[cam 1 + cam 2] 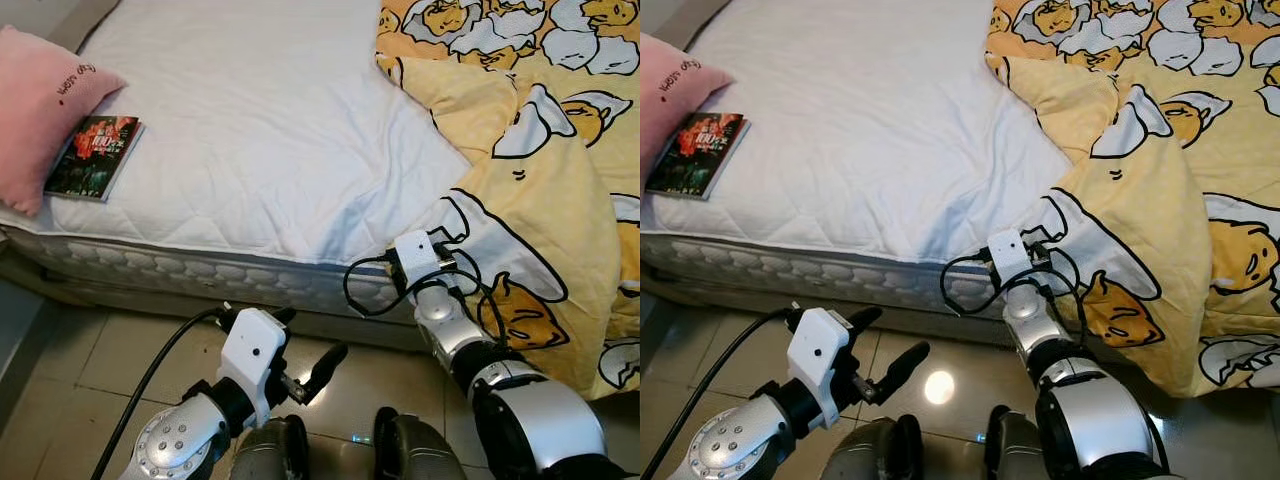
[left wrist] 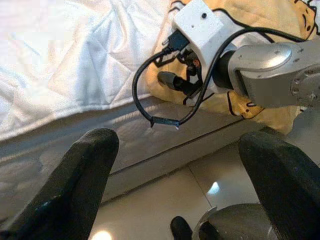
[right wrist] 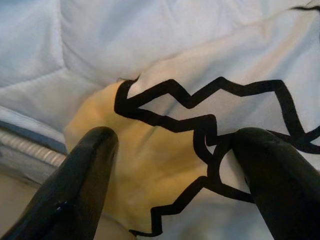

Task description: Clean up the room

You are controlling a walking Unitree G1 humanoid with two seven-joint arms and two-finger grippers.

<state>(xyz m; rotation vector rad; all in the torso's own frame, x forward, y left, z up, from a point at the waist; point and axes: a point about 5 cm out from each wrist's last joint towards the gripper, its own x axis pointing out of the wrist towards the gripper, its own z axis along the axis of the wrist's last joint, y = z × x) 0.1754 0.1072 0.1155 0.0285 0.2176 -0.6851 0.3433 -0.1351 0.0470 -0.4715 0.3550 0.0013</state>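
Observation:
A yellow blanket [image 1: 540,150] printed with cartoon egg characters covers the right side of the white mattress [image 1: 270,130] and hangs over its front edge. My right gripper [image 3: 175,165] is open at the blanket's lower corner [image 3: 150,150], and the yellow cloth lies between its two fingers without being pinched. In the head views that gripper [image 1: 440,250] sits at the mattress edge, behind its white camera box. My left gripper [image 1: 310,340] is open and holds nothing, high over the floor in front of the bed.
A book [image 1: 95,155] with a dark red cover lies on the mattress at the far left, against a pink pillow [image 1: 35,110]. Beige floor tiles [image 1: 100,350] run along the bed's front. Black cables loop from both wrists.

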